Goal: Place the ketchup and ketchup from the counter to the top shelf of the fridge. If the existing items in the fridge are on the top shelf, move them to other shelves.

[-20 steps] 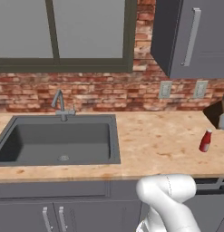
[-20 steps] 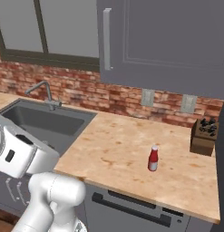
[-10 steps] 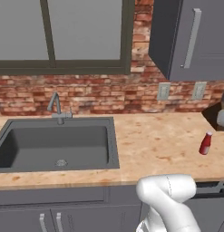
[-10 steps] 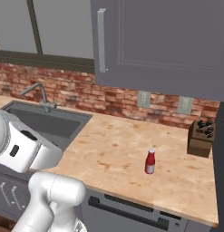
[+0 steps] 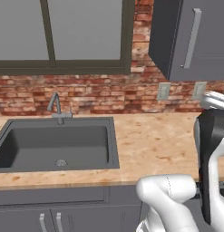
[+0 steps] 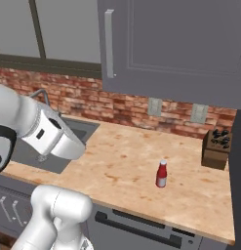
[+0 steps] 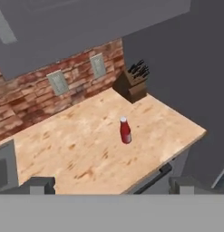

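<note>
The tan wood-grain surface [image 6: 131, 166] runs from its near edge over grey cabinets, with the dark sink [image 5: 54, 145] set in at the left, one red ketchup bottle [image 6: 162, 174] upright with a white cap on open wood toward the right, a knife block [image 6: 215, 148] farther right against the brick wall [image 5: 95, 93], and grey cupboards [image 6: 170, 44] above. Since half a second ago neither base view has swung, so the whole scene sits the same, but the bottle has slipped behind the arm in the left base view. The arm is raised high, and the claw [image 7: 113, 185] hangs well above the near edge with its fingertips [image 7: 40, 185] wide apart and nothing between them, looking down at the bottle.
</note>
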{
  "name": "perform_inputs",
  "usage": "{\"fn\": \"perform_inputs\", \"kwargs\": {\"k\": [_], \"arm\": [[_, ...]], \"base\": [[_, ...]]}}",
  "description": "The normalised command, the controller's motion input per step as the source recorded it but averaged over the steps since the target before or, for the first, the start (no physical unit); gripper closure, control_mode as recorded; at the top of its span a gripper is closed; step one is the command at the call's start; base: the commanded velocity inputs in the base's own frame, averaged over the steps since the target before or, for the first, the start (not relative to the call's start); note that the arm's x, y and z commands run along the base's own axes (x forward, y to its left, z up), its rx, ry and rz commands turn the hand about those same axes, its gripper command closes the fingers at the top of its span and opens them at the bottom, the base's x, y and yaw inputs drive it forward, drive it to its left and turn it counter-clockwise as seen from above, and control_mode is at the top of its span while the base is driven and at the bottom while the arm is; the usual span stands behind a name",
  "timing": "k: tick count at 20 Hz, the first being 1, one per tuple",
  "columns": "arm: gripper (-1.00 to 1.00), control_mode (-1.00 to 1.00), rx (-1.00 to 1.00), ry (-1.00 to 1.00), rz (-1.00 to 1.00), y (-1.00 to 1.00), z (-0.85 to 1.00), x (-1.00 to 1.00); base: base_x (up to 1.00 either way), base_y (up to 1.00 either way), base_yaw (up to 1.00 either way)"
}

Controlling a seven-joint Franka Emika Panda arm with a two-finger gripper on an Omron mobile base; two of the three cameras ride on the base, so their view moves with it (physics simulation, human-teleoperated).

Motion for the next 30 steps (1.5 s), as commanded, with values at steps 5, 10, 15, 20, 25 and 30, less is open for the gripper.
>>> {"fn": "perform_inputs", "kwargs": {"k": [5, 10, 15, 20, 25, 30], "arm": [[-1.0, -1.0, -0.02, 0.0, -0.29, -0.32, -0.49, 0.56], [-1.0, -1.0, 0.0, 0.0, -0.3, -0.15, -0.52, 0.71], [-1.0, -1.0, 0.0, 0.0, -0.3, -0.04, -0.44, 0.38], [-1.0, -1.0, 0.0, 0.0, -0.31, 0.0, -0.27, 0.28], [-1.0, -1.0, 0.0, 0.0, -0.27, -0.01, -0.37, 0.33], [-1.0, -1.0, 0.0, 0.0, -0.26, -0.16, -0.34, 0.2]], "base": [[0.0, 0.0, 0.0], [0.0, 0.0, 0.0], [0.0, 0.0, 0.0], [0.0, 0.0, 0.0], [0.0, 0.0, 0.0], [0.0, 0.0, 0.0]]}}
